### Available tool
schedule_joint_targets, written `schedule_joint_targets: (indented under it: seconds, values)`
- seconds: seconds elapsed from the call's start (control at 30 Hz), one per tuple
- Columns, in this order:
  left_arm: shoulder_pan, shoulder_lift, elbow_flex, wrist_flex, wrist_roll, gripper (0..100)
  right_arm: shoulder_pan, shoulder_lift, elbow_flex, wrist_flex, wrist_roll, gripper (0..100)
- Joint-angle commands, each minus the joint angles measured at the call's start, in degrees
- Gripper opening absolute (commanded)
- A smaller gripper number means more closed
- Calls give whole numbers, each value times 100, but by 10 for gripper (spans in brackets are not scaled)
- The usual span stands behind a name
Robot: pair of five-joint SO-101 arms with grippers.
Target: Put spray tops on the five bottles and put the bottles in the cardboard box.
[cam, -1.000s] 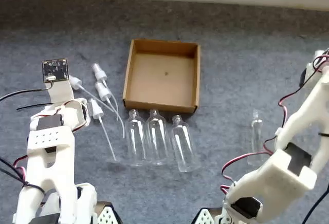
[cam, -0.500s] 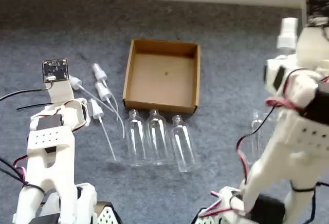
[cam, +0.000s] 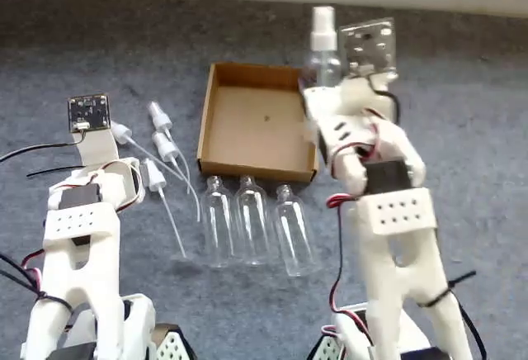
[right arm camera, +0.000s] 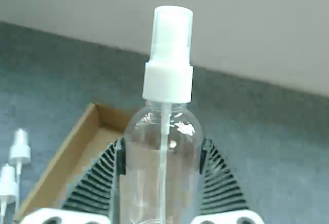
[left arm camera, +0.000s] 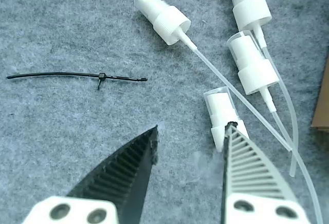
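Right hand (right arm camera: 161,165) is clamped on a clear capped bottle (right arm camera: 163,131), its two ribbed black fingers pressed against the bottle's opposite sides, and holds it upright in the air. A white spray top (right arm camera: 168,54) sits on the bottle's neck, and its thin dip tube runs straight down inside the clear body. Seen from the high view, the capped bottle (cam: 323,54) stands raised by the far right corner of the cardboard box (cam: 257,168). Whether it hangs over the box's inside or just beside the rim cannot be told. The box lies open on the grey table (cam: 462,112), bare cardboard showing across its floor. Three bare bottles (cam: 251,220) lie side by side on the table just in front of the box's near wall, their necks pointing toward it. Left hand (left arm camera: 190,131) hangs low over the table on the other side of the box, its fingers apart and gripping nothing. Four loose spray tops (left arm camera: 252,64) lie on the table near it, their long clear tubes trailing and crossing one another. The nearest of them lies just beside the tip of one finger. A thin black cable tie (left arm camera: 77,75) lies on the table, apart from the spray tops.
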Motion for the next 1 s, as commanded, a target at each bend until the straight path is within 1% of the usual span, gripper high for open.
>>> schedule_joint_targets:
  seconds: [0.0, 0.1, 0.27, 0.33, 0.37, 0.5, 0.57, 0.77, 0.97]
  values:
    - [127, -163, -31, -97, 9, 200, -435, 585, -48, -1349, -62, 5]
    - [127, -163, -31, -97, 9, 200, -620, 1349, -347, -1991, -35, 5]
    - [127, -163, -31, -97, 9, 200, -1051, 2387, -831, -2360, -26, 5]
    - [127, -163, -31, -97, 9, 200, -1226, 2633, -875, -2668, -26, 5]
    - [127, -163, -31, -97, 0, 200, -1288, 2721, -875, -3011, -44, 5]
    - [127, -163, -31, -97, 0, 200, -1314, 3116, -708, -4936, -62, 5]
    - [127, -163, -31, -97, 0, 200, -1349, 3398, -655, -5578, -62, 5]
    - [127, -163, -31, -97, 0, 200, -1279, 4338, -664, -6097, -62, 4]
    - [127, -163, -31, -97, 0, 200, -1191, 4585, -620, -6642, -62, 4]
